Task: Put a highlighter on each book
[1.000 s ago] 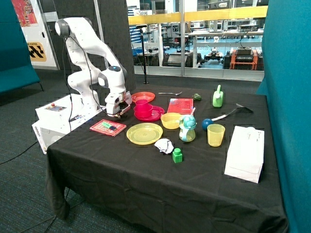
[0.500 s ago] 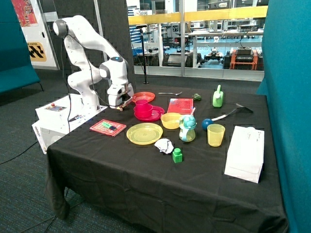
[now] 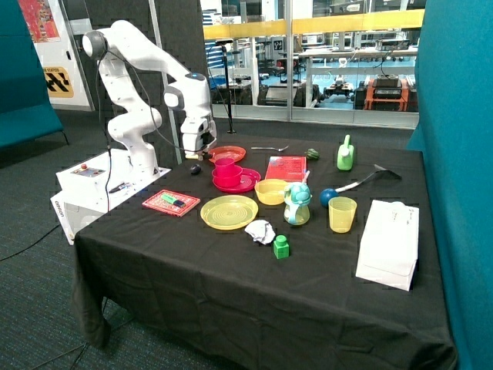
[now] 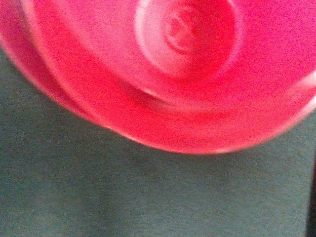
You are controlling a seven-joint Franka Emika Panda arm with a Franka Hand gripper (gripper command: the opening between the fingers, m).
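One red book lies flat near the front edge of the tabletop, just beside the yellow plate. A green highlighter with a dark cap lies on top of it. The other red book lies farther back, behind the yellow bowl. I see nothing on that one.

A second ago my claw was low, close over the tabletop behind the first book. Half a second ago it was higher and nearer the pink cup. Now it has gone higher still and hangs in the air above the tabletop, next to the pink cup and the pink plate under it. The orange plate is just behind. A small dark thing sits on the tabletop below my claw.

I cannot tell if my claw is spread or pressed together, and I cannot see anything in it. My wrist camera looks down at the pink cup standing on its pink plate, with dark tabletop beside them.
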